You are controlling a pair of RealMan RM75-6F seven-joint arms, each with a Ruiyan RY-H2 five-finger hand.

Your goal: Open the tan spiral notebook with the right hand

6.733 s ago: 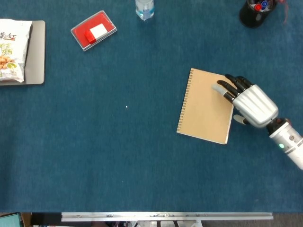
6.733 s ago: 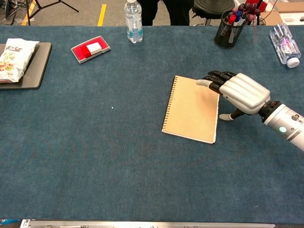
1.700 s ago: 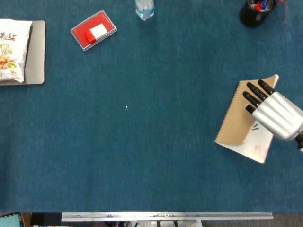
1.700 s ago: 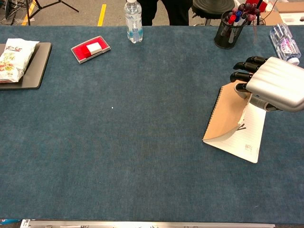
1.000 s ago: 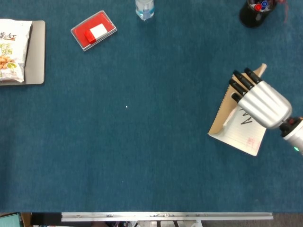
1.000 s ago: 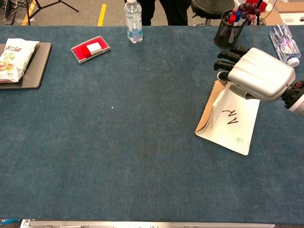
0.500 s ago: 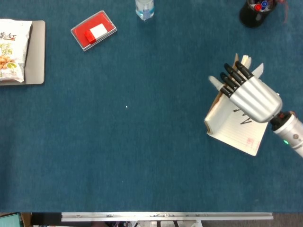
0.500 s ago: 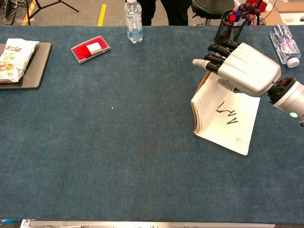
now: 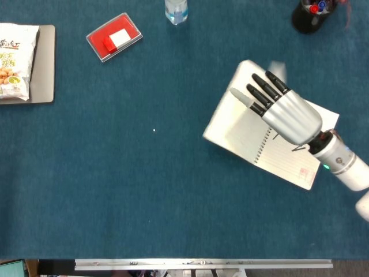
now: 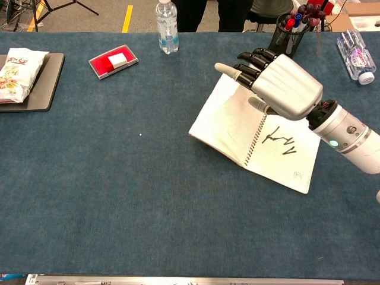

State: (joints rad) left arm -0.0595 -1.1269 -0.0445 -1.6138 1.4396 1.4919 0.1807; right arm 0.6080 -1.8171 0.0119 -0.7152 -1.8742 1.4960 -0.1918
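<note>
While the head view shows the notebook (image 9: 248,135) spread open at about three o'clock on the table (image 9: 144,190), the task looks nearly done; only withdrawing seems left. The right hand (image 9: 282,112) hovers over the spiral with fingers extended toward ten o'clock, gripping nothing.

From the chest view, the turned cover (image 10: 222,127) lies at nine o'clock of the binding, pale inside up, slightly curled. At four o'clock, a lined page (image 10: 285,157) bears a dark scribble. The left hand is unseen.

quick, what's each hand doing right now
Left hand: not in either view.
Right hand: open, fingers spread over the opened notebook, gripping nothing; whether it touches the page cannot be told.
</note>
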